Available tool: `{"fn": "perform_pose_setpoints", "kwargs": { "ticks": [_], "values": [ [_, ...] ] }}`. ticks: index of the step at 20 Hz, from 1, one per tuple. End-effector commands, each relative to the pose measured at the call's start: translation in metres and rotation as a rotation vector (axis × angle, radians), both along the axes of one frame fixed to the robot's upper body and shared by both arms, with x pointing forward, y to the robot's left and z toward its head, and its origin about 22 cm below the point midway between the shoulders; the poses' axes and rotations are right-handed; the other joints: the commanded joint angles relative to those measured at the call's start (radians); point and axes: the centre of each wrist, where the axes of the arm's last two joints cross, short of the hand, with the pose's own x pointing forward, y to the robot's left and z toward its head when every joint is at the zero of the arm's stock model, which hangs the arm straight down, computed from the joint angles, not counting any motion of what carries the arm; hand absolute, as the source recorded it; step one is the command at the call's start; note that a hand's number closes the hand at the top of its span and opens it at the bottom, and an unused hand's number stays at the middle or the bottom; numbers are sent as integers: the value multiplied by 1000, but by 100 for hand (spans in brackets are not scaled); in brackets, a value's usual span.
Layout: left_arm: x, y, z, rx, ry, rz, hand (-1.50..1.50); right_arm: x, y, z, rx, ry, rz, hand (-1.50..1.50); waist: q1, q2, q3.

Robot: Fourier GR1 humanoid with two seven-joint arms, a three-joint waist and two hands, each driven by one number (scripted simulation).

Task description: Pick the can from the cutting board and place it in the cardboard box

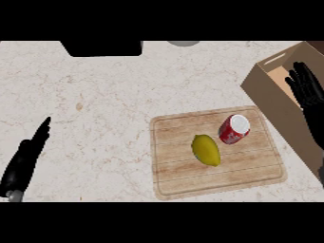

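Broadly, a pale marbled desk [87, 104] is seen carrying a wooden cutting board [185, 178], with an open cardboard box [270, 95] just beside it. Over the box, the right hand [317, 111] is held with fingers [303, 78] straight and spread, holding nothing, well apart from the can. The left hand [24, 163] is shown edge-on, fingers straight and together. The red can [234, 129] stands upright on the board, its pale top turned upward; no writing can be read. A yellow lemon [206, 150] lies just beside it.

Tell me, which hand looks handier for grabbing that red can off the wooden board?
The right hand, probably. It hangs open over the cardboard box, just right of the cutting board, and the can stands at the board's right end. The left hand is far across the counter, beyond the lemon.
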Motion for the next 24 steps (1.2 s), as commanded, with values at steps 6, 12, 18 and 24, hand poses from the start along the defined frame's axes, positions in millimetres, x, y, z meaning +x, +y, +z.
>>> {"fn": "perform_pose_setpoints", "kwargs": {
  "ticks": [6, 12, 18, 24],
  "values": [
    [57, -48, 90, -21, -480, -399, 0, 19, -24, 143, -23, -378, 188, -150, -2, -12, 4],
    [64, -52, 75, -90, -470, -494, 0, 14, -85, 113, -384, -307, 250, -150, 24, 7, 7],
    [69, -61, 74, -105, -456, -494, 0, 24, -78, 134, -654, -403, 378, -150, 33, 7, 6],
    [65, -51, 74, -92, -461, -499, 0, 15, -43, 159, -975, -263, 489, -150, 32, -1, 4]
  ]
}}
